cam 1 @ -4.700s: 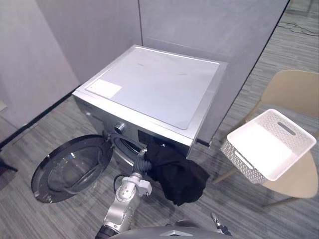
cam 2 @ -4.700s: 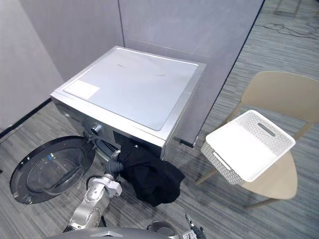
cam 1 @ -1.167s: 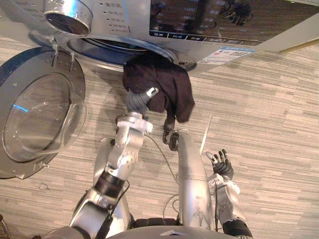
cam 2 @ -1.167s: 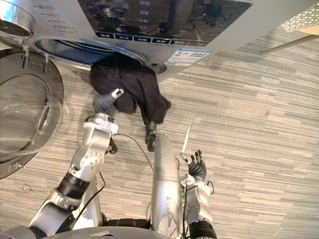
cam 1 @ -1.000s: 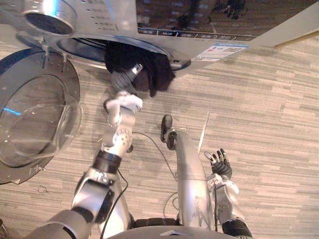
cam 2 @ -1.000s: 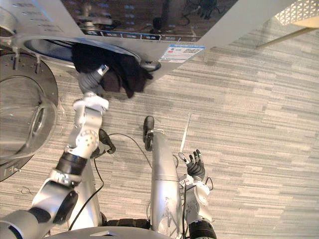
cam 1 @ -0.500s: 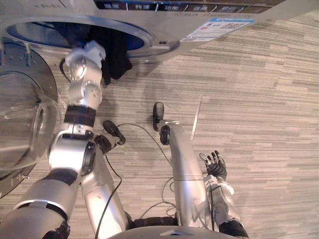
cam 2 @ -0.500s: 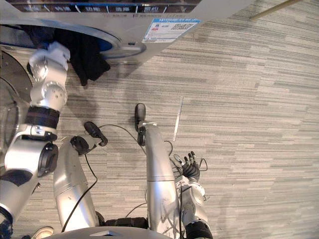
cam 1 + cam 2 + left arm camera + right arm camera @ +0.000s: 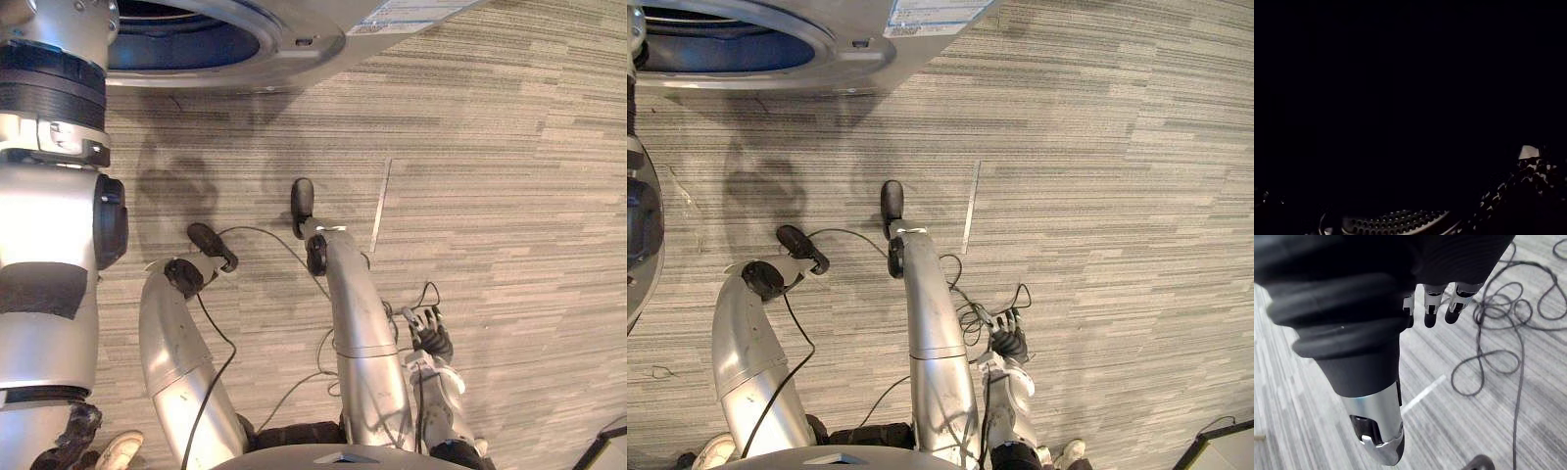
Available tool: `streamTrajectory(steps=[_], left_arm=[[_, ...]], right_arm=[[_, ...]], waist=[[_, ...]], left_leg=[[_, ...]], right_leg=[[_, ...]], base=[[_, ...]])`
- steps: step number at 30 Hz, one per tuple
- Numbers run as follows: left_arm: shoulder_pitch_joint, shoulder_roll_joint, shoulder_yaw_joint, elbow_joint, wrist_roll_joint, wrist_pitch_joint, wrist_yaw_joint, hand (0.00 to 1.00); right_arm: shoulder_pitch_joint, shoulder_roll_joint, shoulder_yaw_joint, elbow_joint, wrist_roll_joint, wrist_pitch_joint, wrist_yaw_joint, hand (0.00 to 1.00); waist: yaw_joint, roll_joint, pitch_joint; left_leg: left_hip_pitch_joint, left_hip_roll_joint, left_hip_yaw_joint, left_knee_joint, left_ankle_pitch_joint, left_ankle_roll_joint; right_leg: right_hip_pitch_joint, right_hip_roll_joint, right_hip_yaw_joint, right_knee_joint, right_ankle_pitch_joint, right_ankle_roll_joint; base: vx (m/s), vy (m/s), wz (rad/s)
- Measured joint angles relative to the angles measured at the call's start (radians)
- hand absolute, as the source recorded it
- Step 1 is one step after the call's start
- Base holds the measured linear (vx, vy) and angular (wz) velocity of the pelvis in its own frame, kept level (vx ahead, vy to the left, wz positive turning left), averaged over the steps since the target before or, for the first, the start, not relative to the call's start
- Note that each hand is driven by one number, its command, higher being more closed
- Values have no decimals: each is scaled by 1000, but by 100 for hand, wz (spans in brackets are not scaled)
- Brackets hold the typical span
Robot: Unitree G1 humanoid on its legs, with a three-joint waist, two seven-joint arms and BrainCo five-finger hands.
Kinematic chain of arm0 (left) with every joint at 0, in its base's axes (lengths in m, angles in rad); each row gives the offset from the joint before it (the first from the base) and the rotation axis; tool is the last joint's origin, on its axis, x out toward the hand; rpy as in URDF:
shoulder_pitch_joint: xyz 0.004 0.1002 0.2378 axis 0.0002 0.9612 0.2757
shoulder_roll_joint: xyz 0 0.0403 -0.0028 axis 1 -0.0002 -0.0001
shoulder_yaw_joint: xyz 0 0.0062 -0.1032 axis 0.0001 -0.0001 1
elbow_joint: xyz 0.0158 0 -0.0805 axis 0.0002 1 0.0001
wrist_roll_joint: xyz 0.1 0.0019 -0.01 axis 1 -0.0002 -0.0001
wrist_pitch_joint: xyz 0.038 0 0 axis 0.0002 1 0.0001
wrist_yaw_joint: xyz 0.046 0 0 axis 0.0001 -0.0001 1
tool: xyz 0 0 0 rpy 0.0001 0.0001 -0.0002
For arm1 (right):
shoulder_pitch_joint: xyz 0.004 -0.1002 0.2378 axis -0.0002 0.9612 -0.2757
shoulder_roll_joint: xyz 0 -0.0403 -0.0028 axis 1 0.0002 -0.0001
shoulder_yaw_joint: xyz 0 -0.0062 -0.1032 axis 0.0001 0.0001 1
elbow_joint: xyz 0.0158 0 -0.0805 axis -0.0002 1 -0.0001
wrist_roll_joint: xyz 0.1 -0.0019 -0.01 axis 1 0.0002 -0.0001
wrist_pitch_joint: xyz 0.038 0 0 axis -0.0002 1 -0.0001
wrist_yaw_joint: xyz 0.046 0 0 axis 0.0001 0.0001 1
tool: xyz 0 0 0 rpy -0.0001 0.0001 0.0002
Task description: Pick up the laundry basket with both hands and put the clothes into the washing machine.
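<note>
The washing machine's round opening [image 9: 294, 44] lies at the top left of the eye views, dark blue inside. My left arm [image 9: 49, 147] reaches up into it, and its hand is hidden inside the drum. The left wrist view is almost all dark, with a strip of perforated drum wall [image 9: 1396, 220] along one edge. I cannot pick out the black garment in that darkness. My right hand [image 9: 431, 338] hangs low at my side over the carpet, fingers [image 9: 1430, 308] straight and holding nothing.
Grey striped carpet [image 9: 1097, 176] spreads to the right of the machine. The open washer door [image 9: 639, 235] shows at the left edge. A dark flat object [image 9: 607, 452] sits at the bottom right corner.
The camera has tipped further down. My left arm has gone deeper into the drum, and the black garment that hung over the opening's rim has gone out of sight. The right hand has moved lower.
</note>
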Motion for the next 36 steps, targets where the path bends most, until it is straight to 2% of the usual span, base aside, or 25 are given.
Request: streamTrajectory(steps=[3,6,7,9,10,12,13,14,15,16,17,18,20,22,23,25,27,30,31,32,33,35,36], left_arm=[[-18,22,-33,0,-56,-41,27,100],[-22,40,-45,0,-22,-70,73,100],[-22,48,-51,0,15,-68,82,100],[-29,95,-104,0,293,1,108,100],[-31,116,-158,-10,563,64,138,0],[-31,124,-215,-42,851,105,164,0],[-30,103,-209,-41,1066,136,174,0],[-24,66,-167,-32,1119,149,163,0],[-17,40,-126,-17,1121,149,157,0],[-6,-14,-26,40,1080,146,155,0],[7,-55,40,115,969,144,154,0],[17,-80,61,160,855,145,151,0],[60,-150,51,241,332,135,140,0],[88,-183,55,238,118,129,105,0],[109,-196,65,232,14,112,76,0],[140,-197,96,217,-8,106,49,0],[213,-187,101,154,54,115,7,0],[303,-186,106,122,345,145,-55,0],[324,-188,99,110,383,152,-62,0],[372,-199,89,86,548,172,-73,0],[402,-208,89,72,646,181,-76,0],[551,-257,102,36,925,204,-85,0],[591,-276,111,38,976,212,-85,0]], right_arm=[[24,-4,-50,-21,0,6,-4,0],[25,-15,-57,-101,5,4,-3,0],[25,-19,-57,-118,8,4,-2,0],[25,-35,-57,-140,9,-10,5,0],[25,-43,-57,-137,8,-24,6,0],[25,-44,-55,-138,7,-44,9,0],[25,-42,-54,-139,7,-55,14,0],[25,-38,-51,-137,8,-65,22,0],[25,-38,-45,-137,8,-68,22,0],[25,-37,-23,-137,9,-72,22,0],[25,-31,-2,-135,9,-71,20,0],[25,-27,13,-133,10,-68,17,0],[25,-9,51,-123,9,-53,-5,0],[25,2,57,-121,9,-32,-10,0],[25,12,59,-121,9,-20,-24,0],[25,13,61,-118,9,-15,-28,0],[25,7,65,-121,9,-15,-25,0],[25,1,87,-116,9,-17,-12,0],[25,2,94,-116,9,-17,-4,0],[25,3,103,-116,9,-16,4,0],[25,4,103,-116,8,-16,5,0],[16,2,103,-116,7,-16,7,0],[15,2,103,-115,7,-17,8,0]], waist=[[-4,2,2],[-8,6,5],[-8,6,5],[-8,6,5],[-1,6,5],[7,6,5],[9,6,5],[10,5,5],[10,5,5],[7,5,5],[1,5,5],[-1,5,5],[0,5,5],[-1,5,6],[-8,5,6],[-12,5,6],[-9,4,5],[-7,4,5],[-8,4,5],[-8,5,5],[-7,5,5],[-4,5,4],[-2,5,4]], left_leg=[[-16,-4,-2,13,-1,3],[-30,-3,-6,27,-4,8],[-32,-3,-6,31,-5,9],[-41,-3,-8,35,-6,10],[-47,-3,-9,36,-6,10],[-57,-4,-15,37,-6,10],[-66,-4,-25,38,-6,11],[-72,-4,-30,39,-6,11],[-75,-4,-32,38,-6,12],[-80,-4,-35,36,-4,15],[-82,-4,-36,31,-1,20],[-82,-4,-36,28,0,22],[-83,-8,-32,14,7,30],[-83,-9,-32,15,8,31],[-81,-10,-34,16,8,31],[-72,-9,-37,16,8,31],[-44,-9,-38,10,9,29],[5,-17,-35,-33,27,26],[15,-24,-35,-50,35,24],[39,-39,-32,-87,55,24],[50,-48,-30,-106,64,24],[103,-69,-27,-169,94,19],[121,-76,-27,-186,99,16]], right_leg=[[-19,-6,1,13,0,-1],[-28,-9,-1,18,3,-5],[-30,-9,-1,20,4,-6],[-38,-10,-2,21,5,-8],[-42,-12,-3,22,5,-8],[-45,-15,-7,22,5,-8],[-45,-16,-13,22,5,-7],[-44,-17,-17,17,9,-3],[-44,-17,-19,13,13,0],[-42,-15,-22,1,20,1],[-39,-14,-24,-11,26,3],[-36,-14,-25,-17,30,5],[-33,-15,-26,-36,39,8],[-32,-17,-25,-36,41,10],[-28,-17,-25,-37,42,10],[-16,-17,-28,-37,42,10],[11,-15,-30,-42,42,10],[65,-16,-32,-85,53,8],[79,-18,-33,-100,58,10],[104,-26,-38,-131,65,15],[117,-31,-39,-144,69,14],[177,-39,-53,-199,86,7],[196,-42,-57,-215,86,8]], base=[[-35,12,2],[-41,22,0],[-42,26,-3],[-46,24,1],[-37,18,4],[-28,18,4],[-43,30,4],[-59,44,2],[-68,54,-3],[-76,58,-5],[-65,49,-5],[-66,44,-2],[-60,39,2],[-39,37,0],[-35,43,-2],[-39,34,2],[-48,15,6],[-61,6,12],[-69,7,22],[-52,4,25],[-56,3,31],[-32,0,27],[-7,-8,27]])
